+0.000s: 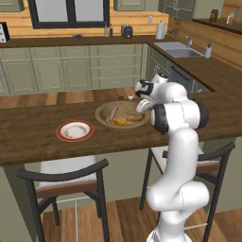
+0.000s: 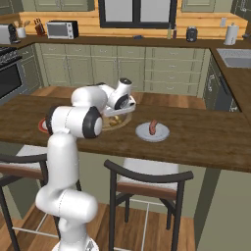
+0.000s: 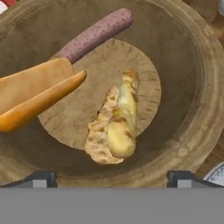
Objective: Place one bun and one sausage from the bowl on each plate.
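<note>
Two plates sit on the long wooden counter (image 1: 38,137) flanking the wooden bowl (image 1: 105,112): the red-rimmed plate (image 1: 74,131) lies bare to the bowl's left, while the pale grey plate (image 2: 152,132) on the other side carries one sausage (image 2: 153,126). Inside the bowl, the hand view shows an orange-tan bun (image 3: 35,94) touching a second, reddish speckled sausage (image 3: 95,35), with a pale, crusty bun (image 3: 116,124) lying apart on the bowl's floor. Directly above the bowl hovers the gripper (image 3: 112,178), jaws spread wide, holding nothing.

two rear flanks; hand close over bowl (image 3: 192,87)
</note>
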Robot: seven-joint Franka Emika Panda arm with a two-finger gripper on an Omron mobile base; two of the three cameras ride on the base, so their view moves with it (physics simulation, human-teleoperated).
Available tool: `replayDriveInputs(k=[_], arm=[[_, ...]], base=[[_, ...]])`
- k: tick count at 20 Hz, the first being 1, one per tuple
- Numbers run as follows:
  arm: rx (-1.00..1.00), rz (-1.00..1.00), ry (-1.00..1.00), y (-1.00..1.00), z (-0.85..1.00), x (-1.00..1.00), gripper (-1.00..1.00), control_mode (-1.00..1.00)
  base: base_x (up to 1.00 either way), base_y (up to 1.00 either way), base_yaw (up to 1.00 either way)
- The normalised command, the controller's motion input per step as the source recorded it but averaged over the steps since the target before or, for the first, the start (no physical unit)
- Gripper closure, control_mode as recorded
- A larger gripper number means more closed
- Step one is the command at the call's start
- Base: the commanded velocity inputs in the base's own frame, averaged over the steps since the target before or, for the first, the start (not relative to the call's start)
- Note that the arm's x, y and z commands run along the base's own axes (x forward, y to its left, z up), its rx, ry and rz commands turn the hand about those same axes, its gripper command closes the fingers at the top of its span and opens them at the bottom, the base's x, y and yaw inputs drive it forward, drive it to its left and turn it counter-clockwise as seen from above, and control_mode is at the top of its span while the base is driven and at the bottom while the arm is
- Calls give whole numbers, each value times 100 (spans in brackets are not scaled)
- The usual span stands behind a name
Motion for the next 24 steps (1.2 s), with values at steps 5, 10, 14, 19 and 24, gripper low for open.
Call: replayDriveInputs(k=[5, 10, 14, 19, 24], arm=[[-1, 5, 6, 44, -6, 34, -100, -100], [0, 0, 0, 0, -7, 36, -100, -100], [0, 0, 0, -1, -28, 28, -100, -100], [0, 0, 0, -6, -31, 20, -100, -100], [0, 0, 2, -10, -23, 11, -100, -100]], base=[[0, 0, 0], [0, 0, 0], [0, 0, 0], [0, 0, 0], [0, 0, 0]])
